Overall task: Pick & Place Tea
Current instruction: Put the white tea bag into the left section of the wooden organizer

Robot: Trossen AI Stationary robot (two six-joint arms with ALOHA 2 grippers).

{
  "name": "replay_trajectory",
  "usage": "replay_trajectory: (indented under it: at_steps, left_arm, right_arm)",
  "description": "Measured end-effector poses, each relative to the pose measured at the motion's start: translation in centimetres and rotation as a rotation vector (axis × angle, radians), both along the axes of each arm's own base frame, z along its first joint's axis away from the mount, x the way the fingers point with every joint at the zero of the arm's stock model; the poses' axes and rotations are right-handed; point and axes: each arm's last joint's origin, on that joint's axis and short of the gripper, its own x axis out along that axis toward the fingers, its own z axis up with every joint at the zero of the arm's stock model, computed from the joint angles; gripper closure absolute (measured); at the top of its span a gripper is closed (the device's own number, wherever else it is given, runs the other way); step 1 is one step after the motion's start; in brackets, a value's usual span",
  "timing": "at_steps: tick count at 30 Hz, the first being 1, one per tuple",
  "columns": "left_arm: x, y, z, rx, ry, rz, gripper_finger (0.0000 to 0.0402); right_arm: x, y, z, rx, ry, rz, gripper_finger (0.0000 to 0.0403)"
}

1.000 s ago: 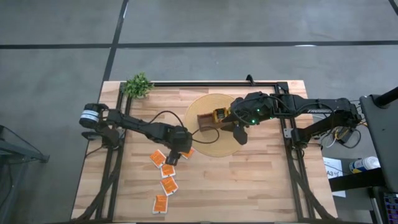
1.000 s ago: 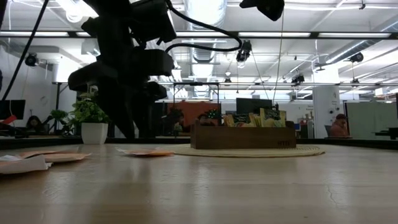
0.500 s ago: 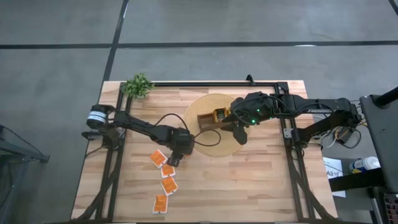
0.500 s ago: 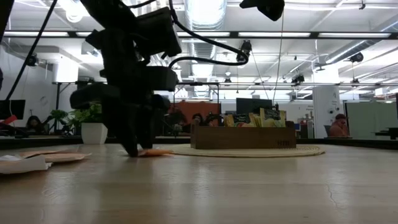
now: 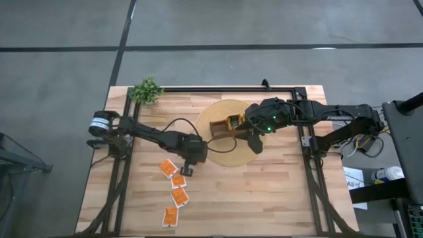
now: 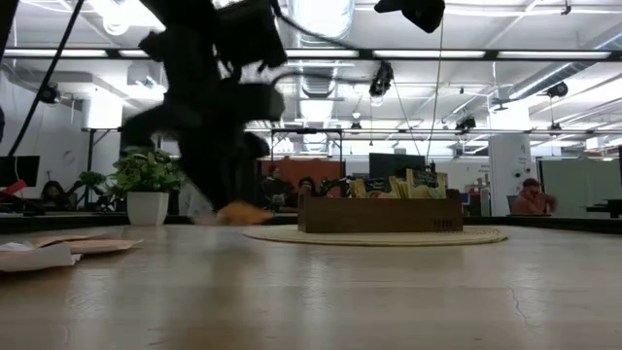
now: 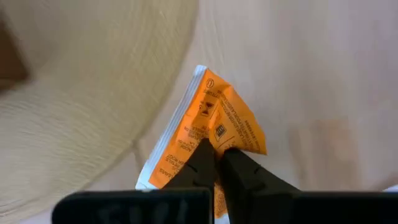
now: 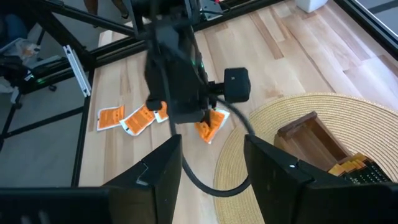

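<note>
An orange-and-white tea sachet hangs just off the table by the round woven mat's left edge, and my left gripper is shut on it. The low view shows it as an orange patch under the blurred arm. Several more orange sachets lie flat on the table nearer the front. The brown wooden box, with yellow and green sachets standing in it, sits on the mat. My right gripper hovers open above the mat beside the box. My left gripper pinches the sachet between its two fingers, near the middle of its printed orange face. The fingers come steeply from above, slanting toward the mat. The sachet is creased at the fingers, tilted, and lifted clear of the table.
A small potted plant stands at the table's far left corner. A black cable loops over the mat from the left arm. Bare wood lies to the front and right of the mat.
My left gripper has sunk onto the sachet lying at the mat's edge, taken hold of it, then risen a little. The sachet, flat on the table before, now hangs tilted just above it. The right arm has kept still.
</note>
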Motion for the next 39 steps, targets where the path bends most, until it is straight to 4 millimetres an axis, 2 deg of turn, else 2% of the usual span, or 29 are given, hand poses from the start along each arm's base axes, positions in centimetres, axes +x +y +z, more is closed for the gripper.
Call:
replay_trajectory:
  at_steps: [4, 8, 15, 18, 20, 23, 27, 35, 39]
  left_arm:
    - [-0.1, 0.0, 4.0, -0.033, -0.127, 0.057, 0.0392]
    - [-1.3, 0.2, 10.1, -0.06, -0.337, 0.098, 0.0392]
    - [-5.6, 0.6, 20.8, -0.145, -0.853, 0.093, 0.0393]
    - [-7.6, 0.7, 24.1, -0.196, -1.078, 0.05, 0.0394]
    - [-8.8, 0.7, 25.6, -0.233, -1.186, 0.006, 0.0394]
    - [-9.9, 0.6, 27.1, -0.277, -1.303, -0.075, 0.0394]
    - [-10.4, 0.3, 28.1, -0.337, -1.393, -0.218, 0.0394]
    - [-9.2, -0.3, 28.3, -0.414, -1.45, -0.42, 0.0394]
    - [-8.6, -0.4, 28.3, -0.427, -1.478, -0.445, 0.0394]
  right_arm:
    - [-0.1, 0.1, 0.2, -0.009, -0.01, 0.009, 0.0234]
    - [-0.4, 0.1, 0.9, -0.02, -0.063, 0.02, 0.0234]
    - [-1.1, 0.3, 3.5, 0.009, -0.278, 0.072, 0.0234]
    - [-0.9, 0.5, 4.7, 0.038, -0.401, 0.129, 0.0234]
    - [-0.8, 0.6, 5.4, 0.051, -0.473, 0.166, 0.0234]
    - [-0.5, 0.7, 6.1, 0.055, -0.563, 0.198, 0.0234]
    - [-0.2, 0.7, 6.6, 0.052, -0.623, 0.202, 0.0234]
    - [1.5, 1.1, 6.8, 0.103, -0.733, 0.322, 0.0234]
    - [2.2, 1.1, 6.5, 0.108, -0.749, 0.327, 0.0234]
